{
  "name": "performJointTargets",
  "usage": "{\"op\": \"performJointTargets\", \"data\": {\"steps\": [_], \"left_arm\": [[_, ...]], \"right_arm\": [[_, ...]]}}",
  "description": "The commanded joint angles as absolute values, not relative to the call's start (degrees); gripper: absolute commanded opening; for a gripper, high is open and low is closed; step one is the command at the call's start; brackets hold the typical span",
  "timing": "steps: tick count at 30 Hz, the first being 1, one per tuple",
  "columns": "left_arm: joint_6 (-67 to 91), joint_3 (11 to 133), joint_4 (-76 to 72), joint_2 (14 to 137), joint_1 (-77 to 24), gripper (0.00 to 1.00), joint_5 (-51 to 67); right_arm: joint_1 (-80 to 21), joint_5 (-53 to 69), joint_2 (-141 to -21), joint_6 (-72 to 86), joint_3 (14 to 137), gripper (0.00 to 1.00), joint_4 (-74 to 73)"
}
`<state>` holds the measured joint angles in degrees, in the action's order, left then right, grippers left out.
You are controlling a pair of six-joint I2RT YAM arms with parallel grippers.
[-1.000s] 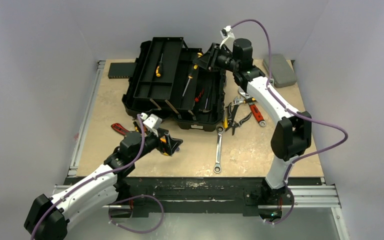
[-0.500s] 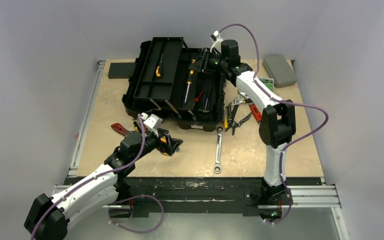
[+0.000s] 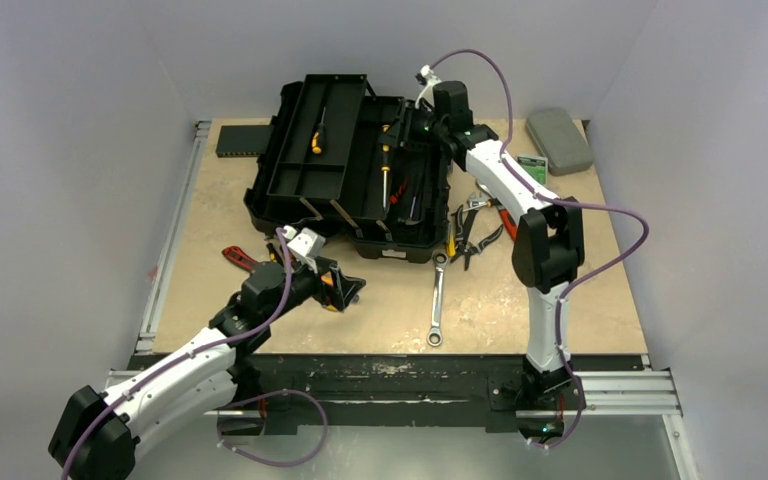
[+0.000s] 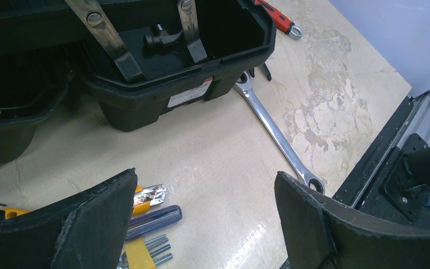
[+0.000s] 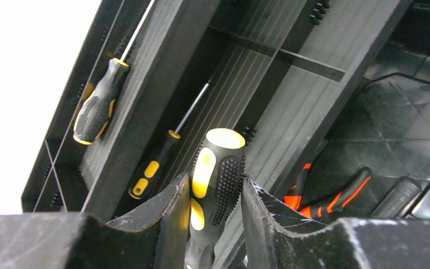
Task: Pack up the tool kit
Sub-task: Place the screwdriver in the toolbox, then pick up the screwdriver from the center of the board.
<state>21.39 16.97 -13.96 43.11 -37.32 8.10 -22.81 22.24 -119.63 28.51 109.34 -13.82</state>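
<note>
Jaws on the left gripper [image 3: 345,290] stand wide with nothing between them. It hovers low over the near-left table [image 3: 560,300]. A red-handled tool [image 3: 237,257] lies just left of it, and the left wrist view shows small tools [image 4: 148,208] under its left finger. The wrench [image 3: 436,300] lies to its right, long axis running near-to-far, far end close to the toolbox [image 3: 260,205]. I judge the left arm nearer to all of these.

The toolbox sits open at far centre, trays folded out to the left.

The right gripper [image 3: 407,125] is reached over the toolbox's far right corner, starting to open around a yellow-and-black screwdriver [image 5: 218,162]. My right wrist view has the handle between both fingers, butt end tilted up toward the camera over the tray [image 5: 308,95]. Its long axis runs close to the tray's ribs, about parallel to a packed screwdriver [image 5: 154,168] lying in the channel just left. So I judge the drop needs little wrist turn, mostly a move down and a release. I cannot tell exactly which channel it hangs over.

Pliers [image 3: 475,235] lie on the table right of the toolbox, nearer the right arm.
</note>
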Motion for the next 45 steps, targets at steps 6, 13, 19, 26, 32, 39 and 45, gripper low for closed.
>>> {"op": "performJointTargets", "data": {"steps": [6,13,19,26,32,39,45], "left_arm": [[19.77,17.66,-14.42,42.89,-37.73,0.89,7.30],[19.73,17.67,-14.29,42.67,-37.73,0.89,7.19],[19.82,17.66,-14.32,42.68,-37.73,0.89,7.21],[21.22,17.28,-14.66,42.40,-37.78,0.89,7.99],[25.03,18.77,-11.32,41.71,-37.87,0.89,4.97],[25.24,19.37,-9.33,42.20,-38.32,0.89,2.63],[22.71,16.64,-12.58,41.27,-38.33,0.89,4.53]], "right_arm": [[-22.59,15.69,-116.78,25.09,109.43,0.60,-15.69],[-22.57,13.38,-109.07,24.29,103.89,0.66,-14.79],[-22.54,5.42,-97.86,22.86,93.49,0.66,-12.51],[-19.41,-4.02,-84.84,22.65,79.03,0.66,-11.47],[-9.97,-3.67,-77.25,25.24,67.68,0.65,-10.09],[-6.32,-14.45,-77.62,28.52,62.88,0.79,-10.00],[-5.87,-19.64,-85.24,30.47,65.53,0.79,-11.30]]}}
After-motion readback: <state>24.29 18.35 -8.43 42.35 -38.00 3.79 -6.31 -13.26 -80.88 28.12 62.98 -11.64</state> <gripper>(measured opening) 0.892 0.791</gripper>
